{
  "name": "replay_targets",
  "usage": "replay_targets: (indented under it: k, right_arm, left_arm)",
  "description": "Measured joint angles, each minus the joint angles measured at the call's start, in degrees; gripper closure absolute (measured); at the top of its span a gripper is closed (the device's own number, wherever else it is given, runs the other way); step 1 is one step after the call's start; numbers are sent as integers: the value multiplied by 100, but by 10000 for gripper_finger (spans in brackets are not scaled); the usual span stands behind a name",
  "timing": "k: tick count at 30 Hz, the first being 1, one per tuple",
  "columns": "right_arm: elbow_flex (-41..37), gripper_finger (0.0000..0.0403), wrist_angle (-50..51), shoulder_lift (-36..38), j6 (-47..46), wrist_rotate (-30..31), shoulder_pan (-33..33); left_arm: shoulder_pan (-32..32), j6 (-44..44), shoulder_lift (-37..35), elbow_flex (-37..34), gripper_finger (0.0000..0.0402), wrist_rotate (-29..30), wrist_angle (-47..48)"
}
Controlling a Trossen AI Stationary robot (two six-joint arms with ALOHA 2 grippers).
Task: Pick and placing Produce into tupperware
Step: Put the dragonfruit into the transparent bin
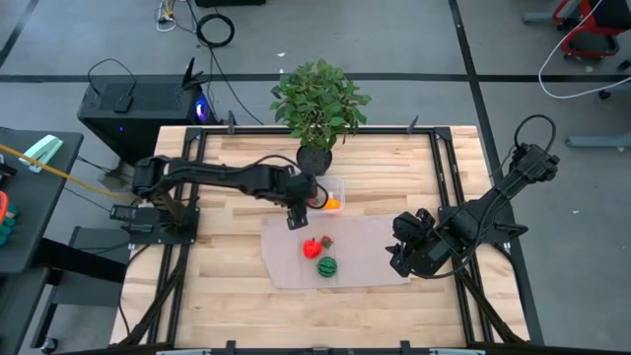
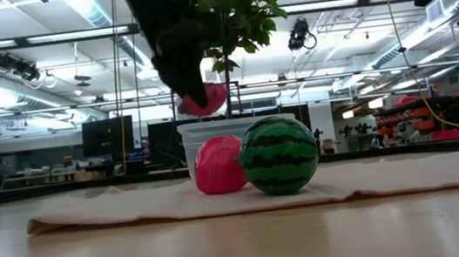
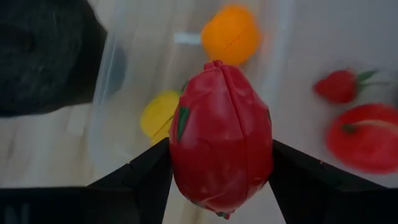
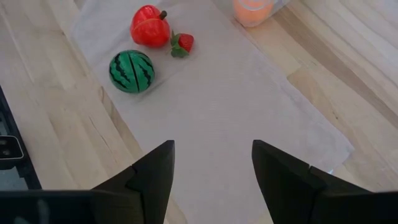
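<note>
My left gripper (image 1: 296, 214) is shut on a red toy fruit with green flecks (image 3: 221, 124), held in the air just beside and above the clear tupperware (image 1: 335, 187). The tupperware stands on the table in front of the plant pot. An orange piece (image 3: 231, 34) and a yellow piece (image 3: 158, 115) lie inside it. A red apple-like fruit (image 1: 312, 248), a strawberry (image 1: 326, 241) and a green striped watermelon ball (image 1: 326, 266) rest on the pale cloth mat (image 1: 370, 247). My right gripper (image 1: 402, 254) is open and empty over the mat's right end. My left gripper pinches the red fruit by its two opposite sides (image 3: 181, 158) between its two fingers (image 3: 146, 180). The fingers come from above, pointing down. The fruit is lifted clear and shows in the low view (image 2: 202, 99) above the tupperware's rim (image 2: 212, 126).
A leafy potted plant (image 1: 317, 104) stands just behind the tupperware at the table's far edge. Black frame rails (image 1: 444, 177) run along the table's sides. Bare wood lies left of the mat and along the near edge.
</note>
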State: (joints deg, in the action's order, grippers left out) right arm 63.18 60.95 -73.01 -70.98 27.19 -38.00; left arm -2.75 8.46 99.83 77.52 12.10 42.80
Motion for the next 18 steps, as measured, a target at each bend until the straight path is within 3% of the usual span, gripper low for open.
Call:
replay_targets:
  k: [18]
  right_arm:
    - [0,182,-2,0,-90,25,0]
  left_arm:
    - [-4,-775,155,0,161,336,-552]
